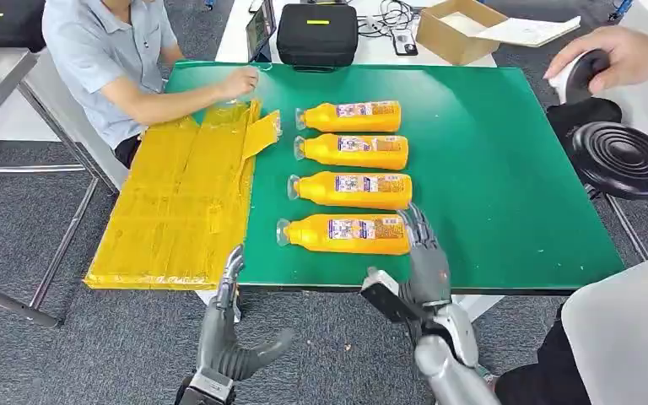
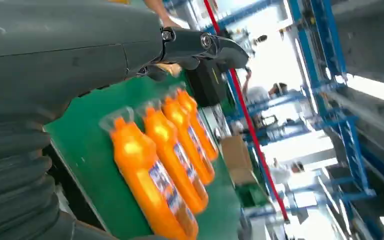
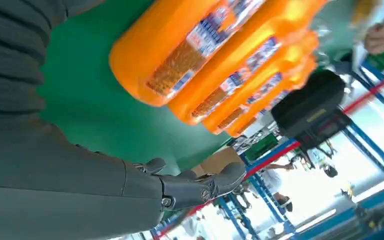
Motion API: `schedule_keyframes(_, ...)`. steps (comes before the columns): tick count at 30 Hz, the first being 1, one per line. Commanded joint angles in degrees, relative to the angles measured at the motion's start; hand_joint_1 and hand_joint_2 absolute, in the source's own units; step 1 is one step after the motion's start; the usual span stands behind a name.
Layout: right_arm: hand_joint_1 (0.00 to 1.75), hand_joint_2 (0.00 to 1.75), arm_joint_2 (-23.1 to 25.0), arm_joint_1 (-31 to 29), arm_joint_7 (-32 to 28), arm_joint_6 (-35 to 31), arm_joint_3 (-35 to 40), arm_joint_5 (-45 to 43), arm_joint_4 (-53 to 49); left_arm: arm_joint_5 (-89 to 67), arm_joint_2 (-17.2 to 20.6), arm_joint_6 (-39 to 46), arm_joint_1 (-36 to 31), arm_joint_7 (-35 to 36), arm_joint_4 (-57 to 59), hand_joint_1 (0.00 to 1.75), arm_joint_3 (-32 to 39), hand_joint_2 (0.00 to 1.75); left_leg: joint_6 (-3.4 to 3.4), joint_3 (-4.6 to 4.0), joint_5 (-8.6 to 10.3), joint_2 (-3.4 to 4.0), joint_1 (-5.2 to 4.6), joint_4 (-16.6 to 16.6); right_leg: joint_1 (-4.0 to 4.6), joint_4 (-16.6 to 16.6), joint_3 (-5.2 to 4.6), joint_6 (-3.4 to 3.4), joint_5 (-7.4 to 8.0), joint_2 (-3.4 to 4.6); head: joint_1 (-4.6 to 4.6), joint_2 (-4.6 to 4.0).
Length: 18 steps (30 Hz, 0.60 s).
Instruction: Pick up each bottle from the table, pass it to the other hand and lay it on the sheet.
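Hands nearest: left hand [image 1: 234,283] below the worktop's near edge, fingers loosely spread, holding nothing; right hand [image 1: 422,253] raised over the near edge, fingers apart and extended, empty, fingertips just beside the base end of the nearest bottle [image 1: 346,234]. Whether touching, cannot tell. Green worktop [image 1: 506,169], smooth and matte, rectangular. Four orange plastic bottles lying on their sides in a row, parallel, clear caps pointing toward the sheet, printed labels facing up: beyond the nearest, the second bottle [image 1: 353,189], third bottle [image 1: 353,151] and farthest bottle [image 1: 350,116]. Yellow sheet [image 1: 181,198] left of the bottles, wrinkled and glossy, overhanging the near corner. Person's hand [image 1: 238,83] resting on the sheet's far end. Black hard case [image 1: 317,35] and open cardboard box [image 1: 456,29] beyond.
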Motion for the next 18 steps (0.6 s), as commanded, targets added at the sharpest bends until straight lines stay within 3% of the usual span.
schedule_keyframes(1, 0.0, 1.75, 0.49, -16.85, 0.73, -0.45, -0.23, 2.95, 26.13, -0.8, 0.1, -3.04, -4.71, -0.26, 6.84, 0.0, -1.24, 1.75, -0.05, 0.2, -0.03, 0.08, 0.0, -0.06, 0.01, -0.05, 0.18, -0.08, -0.01, 0.07, 0.02, 0.0)
schedule_keyframes(18, 0.0, 1.75, 0.61, -16.6, 0.64, -0.92, -0.14, 3.0, 26.43, -0.84, 0.13, -3.1, -4.53, -0.26, 6.69, 0.0, -1.19, 1.75, -0.08, 0.21, -0.08, 0.03, 0.01, -0.01, 0.02, 0.01, 0.21, -0.1, -0.1, 0.02, 0.02, 0.0)
